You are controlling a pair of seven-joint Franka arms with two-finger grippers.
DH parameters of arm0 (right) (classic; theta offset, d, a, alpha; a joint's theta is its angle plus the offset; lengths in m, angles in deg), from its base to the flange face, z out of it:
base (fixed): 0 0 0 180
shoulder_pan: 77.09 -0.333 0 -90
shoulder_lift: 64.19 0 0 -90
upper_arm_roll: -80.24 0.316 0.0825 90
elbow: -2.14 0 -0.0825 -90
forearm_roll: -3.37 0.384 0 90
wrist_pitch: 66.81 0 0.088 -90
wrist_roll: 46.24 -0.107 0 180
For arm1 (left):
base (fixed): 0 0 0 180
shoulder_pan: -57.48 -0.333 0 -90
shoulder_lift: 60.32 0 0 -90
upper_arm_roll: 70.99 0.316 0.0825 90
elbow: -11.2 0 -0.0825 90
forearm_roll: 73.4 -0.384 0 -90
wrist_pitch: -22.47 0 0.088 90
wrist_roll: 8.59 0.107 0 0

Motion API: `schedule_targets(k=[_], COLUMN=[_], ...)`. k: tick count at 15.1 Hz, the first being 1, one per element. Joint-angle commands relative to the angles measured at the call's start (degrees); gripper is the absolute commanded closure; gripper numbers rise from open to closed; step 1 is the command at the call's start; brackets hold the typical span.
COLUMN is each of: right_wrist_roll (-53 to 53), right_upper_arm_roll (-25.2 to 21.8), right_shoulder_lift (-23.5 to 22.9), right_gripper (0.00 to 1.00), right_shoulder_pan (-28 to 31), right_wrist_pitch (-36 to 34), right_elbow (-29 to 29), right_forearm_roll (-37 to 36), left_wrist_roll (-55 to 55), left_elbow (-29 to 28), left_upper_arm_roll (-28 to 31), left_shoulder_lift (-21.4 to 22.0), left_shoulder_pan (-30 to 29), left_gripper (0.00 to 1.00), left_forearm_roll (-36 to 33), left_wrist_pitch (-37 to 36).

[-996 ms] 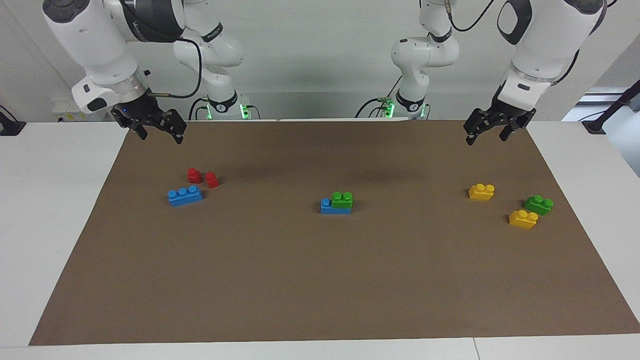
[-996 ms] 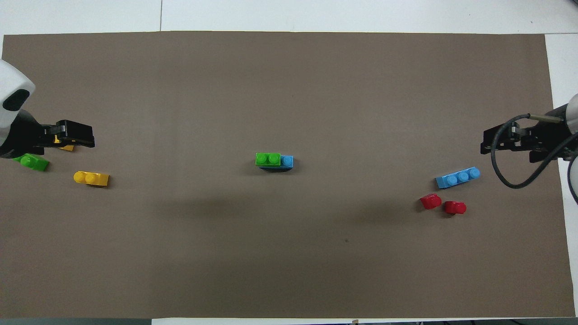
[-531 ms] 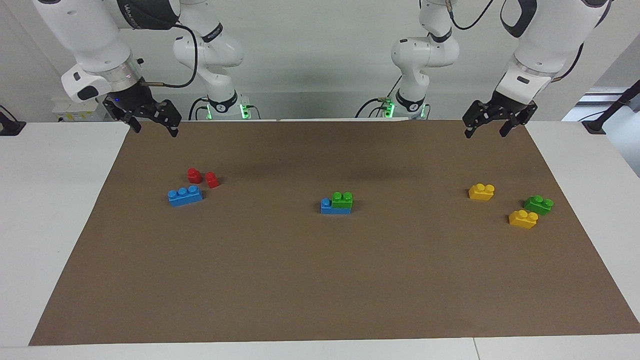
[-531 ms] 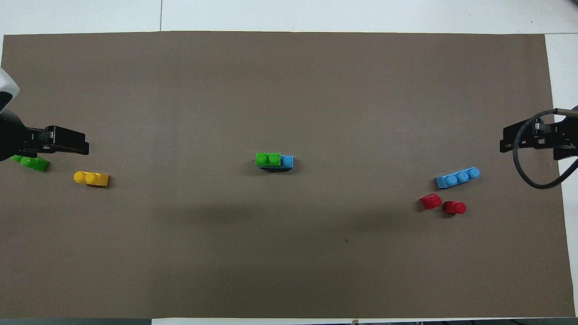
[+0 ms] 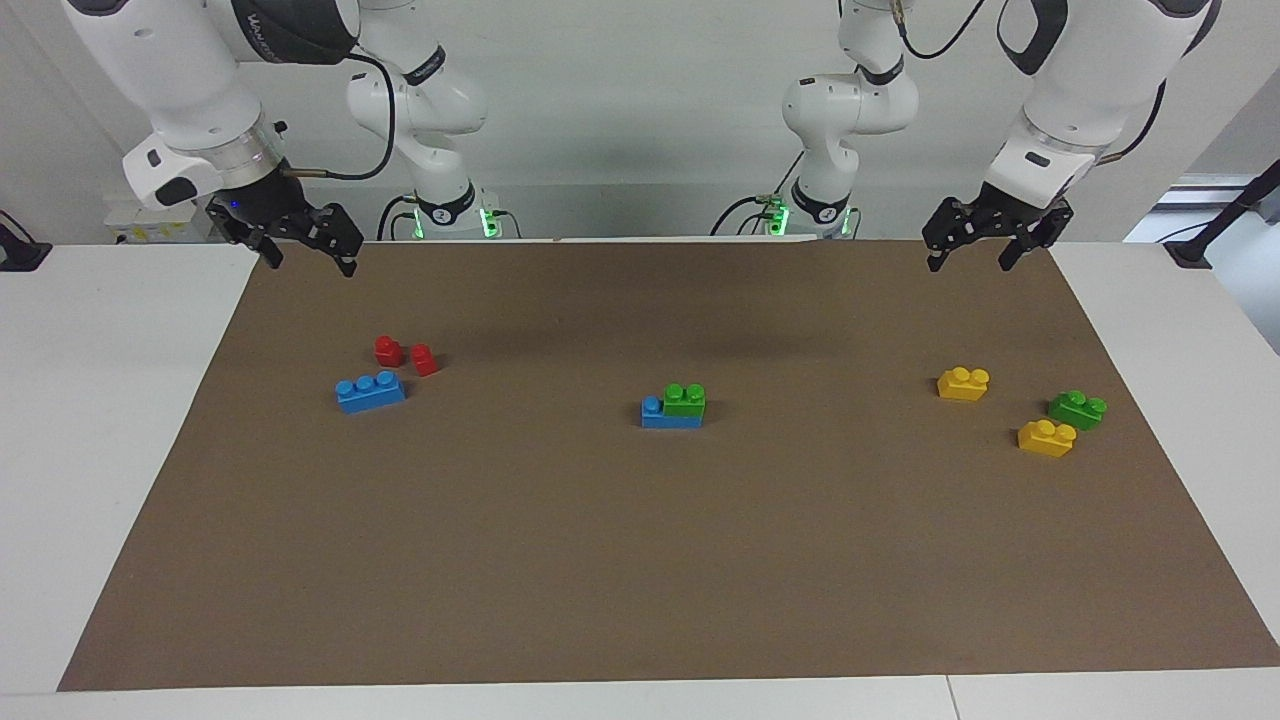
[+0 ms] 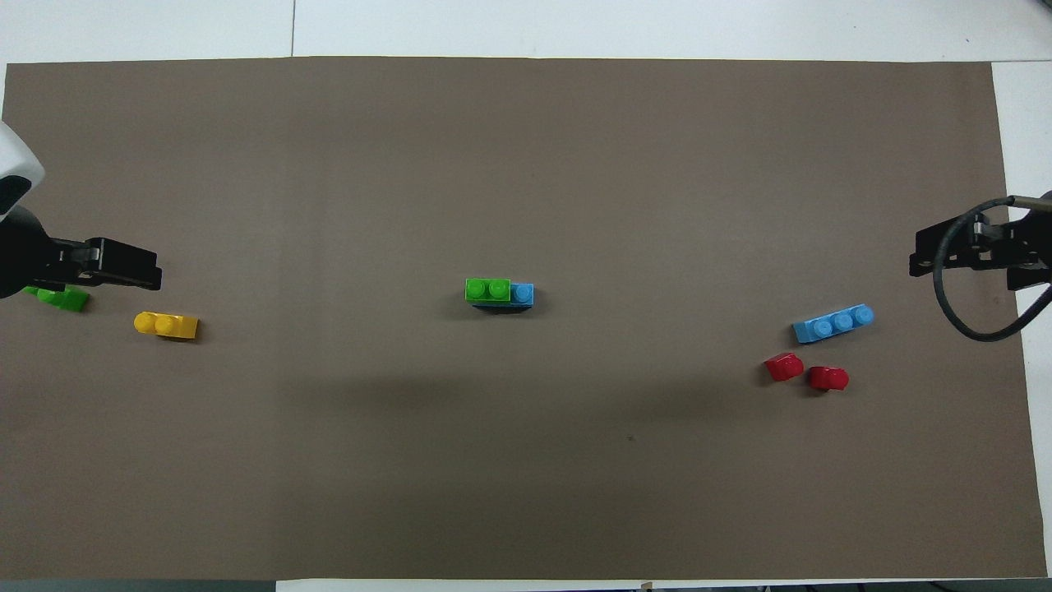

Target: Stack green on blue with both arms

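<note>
At the mat's middle a green brick [image 5: 685, 399] [image 6: 487, 289] sits on a blue brick [image 5: 660, 414] [image 6: 523, 293], covering two of its studs and leaving one bare. A second blue brick [image 5: 370, 391] [image 6: 833, 323] lies toward the right arm's end. A second green brick [image 5: 1077, 409] [image 6: 62, 299] lies toward the left arm's end, half covered by the gripper in the overhead view. My left gripper [image 5: 968, 262] [image 6: 123, 275] hangs open and empty over its end of the mat. My right gripper [image 5: 311, 264] [image 6: 962, 259] hangs open and empty over the other end.
Two yellow bricks [image 5: 963, 384] [image 5: 1046, 438] lie beside the loose green one; one shows from overhead [image 6: 167, 325]. Two small red pieces [image 5: 388, 350] [image 5: 424, 360] sit next to the loose blue brick, nearer to the robots. A brown mat [image 5: 640, 560] covers the white table.
Both grippers have barely moved. No brick has moved.
</note>
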Motion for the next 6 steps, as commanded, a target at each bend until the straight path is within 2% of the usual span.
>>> schedule_targets(k=[1,6], right_wrist_roll=[0.65,1.26], right_upper_arm_roll=[0.50,0.50], right_shoulder_lift=[-0.53,-0.44], right_gripper=[0.00,0.00], right_shoulder_pan=[0.72,0.46], right_wrist_pitch=[0.45,2.83], right_elbow=[0.74,0.48], right_forearm_roll=[-0.93,-1.10], left_wrist_roll=[0.92,1.09], left_elbow=[1.74,1.56], left_upper_arm_roll=[-0.51,-0.51], left_shoulder_lift=[-0.49,-0.40], left_shoulder_pan=[-0.72,-0.98], left_gripper=[0.00,0.00], left_forearm_roll=[-0.61,-0.43], left_wrist_pitch=[-1.81,-1.90])
